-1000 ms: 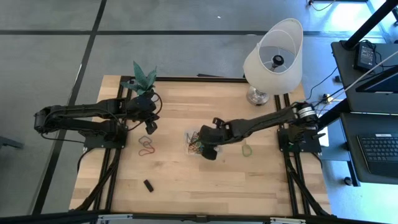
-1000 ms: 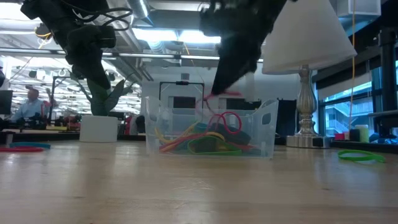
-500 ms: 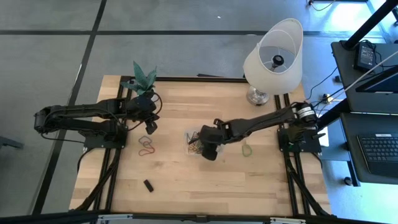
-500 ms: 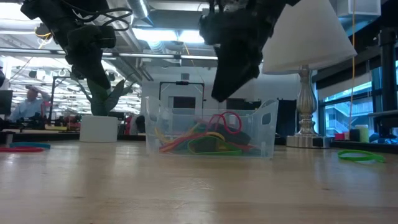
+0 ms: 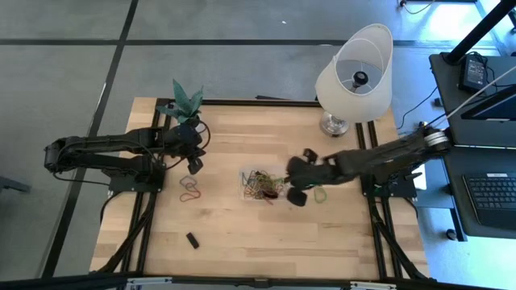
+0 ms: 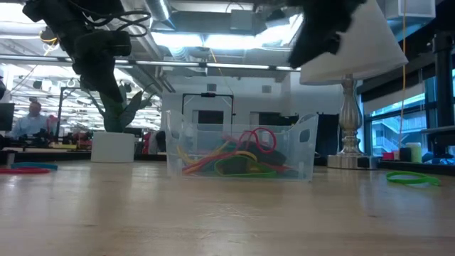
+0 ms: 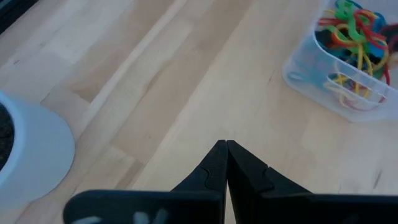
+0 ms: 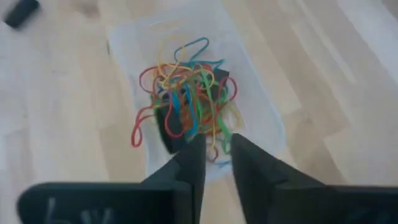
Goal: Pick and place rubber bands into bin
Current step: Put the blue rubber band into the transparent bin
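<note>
Wood table (image 5: 242,234) under your arms carries the bin (image 5: 260,185) of rubber bands (image 8: 186,102) at centre; your right gripper (image 8: 214,152), fingers slightly apart and empty, hovers at its 3 o'clock. Left gripper (image 7: 225,149), pinched together, waits at 9 o'clock. Lamp (image 5: 355,68) stands at 1 o'clock; office ceiling lights (image 6: 192,41) glow behind.

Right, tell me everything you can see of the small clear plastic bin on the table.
The small clear plastic bin is a shallow rectangular tray with rounded corners and see-through walls. It stands upright and level on the light wooden table, near its middle. Inside lies a tangled heap of thin rubber bands in red, green, yellow, orange and blue, with something dark among them. Nothing grips it: the right gripper hangs just beside it, above the table.
</note>
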